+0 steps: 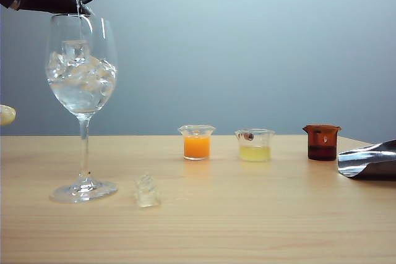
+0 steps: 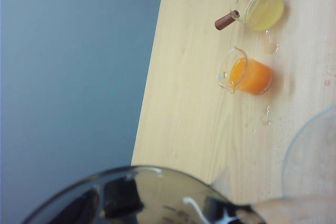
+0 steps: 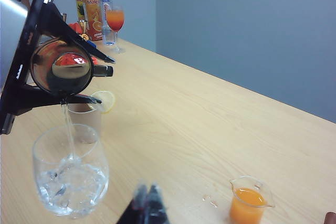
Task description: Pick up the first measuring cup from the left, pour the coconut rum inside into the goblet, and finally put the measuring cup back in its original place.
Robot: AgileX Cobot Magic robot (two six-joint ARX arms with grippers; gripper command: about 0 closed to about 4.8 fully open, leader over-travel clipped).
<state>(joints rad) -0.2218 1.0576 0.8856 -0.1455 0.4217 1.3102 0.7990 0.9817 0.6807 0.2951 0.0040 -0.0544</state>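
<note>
Pouring rum (image 3: 68,129) into the goblet (image 1: 81,78), the left end effector (image 3: 31,61) grips the light, slippery measuring cup (image 3: 62,72); right end effector (image 3: 147,203), raised at right, looks closed.

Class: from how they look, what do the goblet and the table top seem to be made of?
Goblet: clear, glossy, probably glass; ice shows through the bowl and the rim glints. Table top: pale matt wood or wood-look laminate; faint grain lines. Left gripper holds the measuring cup, pouring.

Pour into goblet (image 3: 71,174), seen from rt wrist

Left gripper (image 3: 60,74) holds smoky measuring cup (image 3: 62,72) tipped over goblet; clear coconut rum (image 3: 68,129) streams onto ice. Orange cup (image 3: 249,203) on bench (image 3: 199,129); right gripper (image 3: 147,208) tips low in view, blurred.
</note>
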